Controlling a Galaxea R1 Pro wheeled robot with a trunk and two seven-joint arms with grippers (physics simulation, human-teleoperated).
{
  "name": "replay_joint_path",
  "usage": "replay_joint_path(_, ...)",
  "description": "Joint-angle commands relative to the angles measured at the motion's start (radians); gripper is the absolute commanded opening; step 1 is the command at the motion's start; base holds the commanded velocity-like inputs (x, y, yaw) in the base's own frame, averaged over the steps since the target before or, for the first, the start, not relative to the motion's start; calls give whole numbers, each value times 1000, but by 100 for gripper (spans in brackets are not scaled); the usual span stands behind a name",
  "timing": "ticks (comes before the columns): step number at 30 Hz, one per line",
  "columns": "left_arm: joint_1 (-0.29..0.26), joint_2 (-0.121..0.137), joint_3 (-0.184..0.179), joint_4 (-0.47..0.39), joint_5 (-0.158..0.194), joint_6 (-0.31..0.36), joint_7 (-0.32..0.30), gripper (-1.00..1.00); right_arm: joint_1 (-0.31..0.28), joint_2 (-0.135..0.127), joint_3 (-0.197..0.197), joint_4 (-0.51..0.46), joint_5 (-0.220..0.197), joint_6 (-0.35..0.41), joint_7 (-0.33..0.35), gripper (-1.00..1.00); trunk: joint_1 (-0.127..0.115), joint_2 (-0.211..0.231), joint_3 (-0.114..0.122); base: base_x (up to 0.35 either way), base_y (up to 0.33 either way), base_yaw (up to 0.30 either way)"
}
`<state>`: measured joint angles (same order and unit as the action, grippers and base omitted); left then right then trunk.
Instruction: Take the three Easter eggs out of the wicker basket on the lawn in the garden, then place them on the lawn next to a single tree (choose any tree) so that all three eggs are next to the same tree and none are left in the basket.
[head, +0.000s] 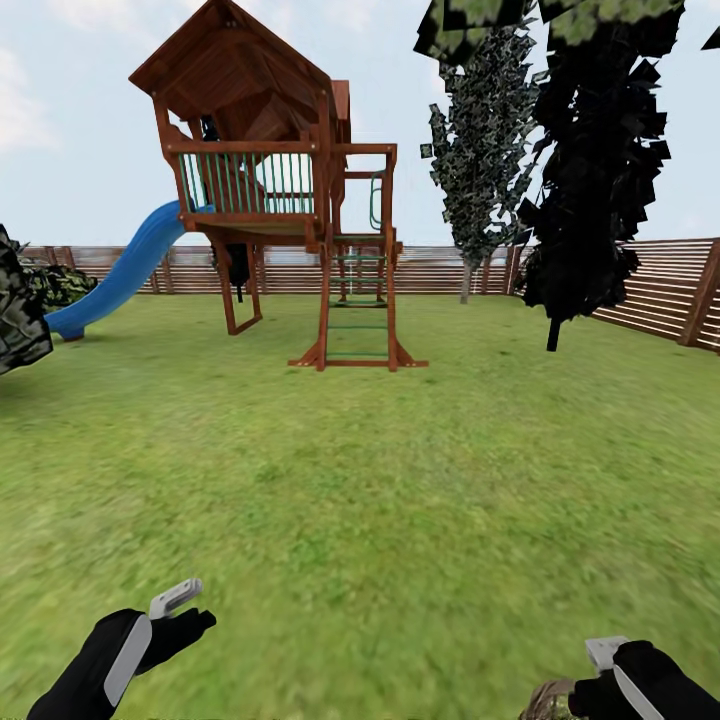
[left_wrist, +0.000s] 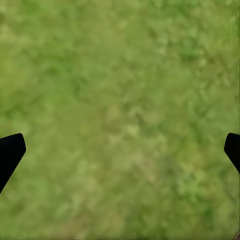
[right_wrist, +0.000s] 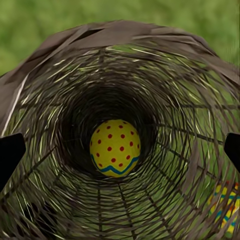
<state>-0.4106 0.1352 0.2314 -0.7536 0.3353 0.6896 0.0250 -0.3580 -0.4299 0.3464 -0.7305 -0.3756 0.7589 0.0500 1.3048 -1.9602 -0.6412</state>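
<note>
My right gripper (right_wrist: 120, 150) is open and looks straight down the mouth of the wicker basket (right_wrist: 60, 75). One yellow Easter egg (right_wrist: 115, 148) with red dots and a blue-green zigzag lies at the basket's bottom, untouched, between the lines of my spread fingertips (right_wrist: 10, 155). A second egg (right_wrist: 227, 205) shows through the weave; I cannot tell whether it lies inside or outside the wall. In the head view a bit of the basket's rim (head: 548, 700) peeks out beside the right gripper (head: 606, 655) at the lower right. The left gripper (head: 188, 610) hangs open over bare lawn (head: 360, 500).
A wooden playhouse (head: 270, 170) with a ladder and a blue slide (head: 120, 275) stands ahead. Two thin-trunked, dark-leaved trees (head: 590, 170) rise at the far right by the slatted fence (head: 660, 290). A dark bush (head: 20, 310) sits at the left edge. Open grass lies between.
</note>
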Motion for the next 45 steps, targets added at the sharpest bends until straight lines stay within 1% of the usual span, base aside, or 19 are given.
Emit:
replay_joint_path(1, -1, 0, 2, -1, 7, 5, 3, 100, -1, -1, 3, -1, 6, 4, 5, 100, 4, -8, -4, 0, 0, 0)
replay_joint_path(43, -1, 0, 0, 0, 6, 5, 4, 100, -1, -3, 2, -1, 7, 4, 5, 100, 165, -302, -136, 0, 0, 0)
replay_joint_path(45, -1, 0, 0, 0, 6, 5, 4, 100, -1, -6, 2, -1, 7, 4, 5, 100, 173, -316, -142, 0, 0, 0)
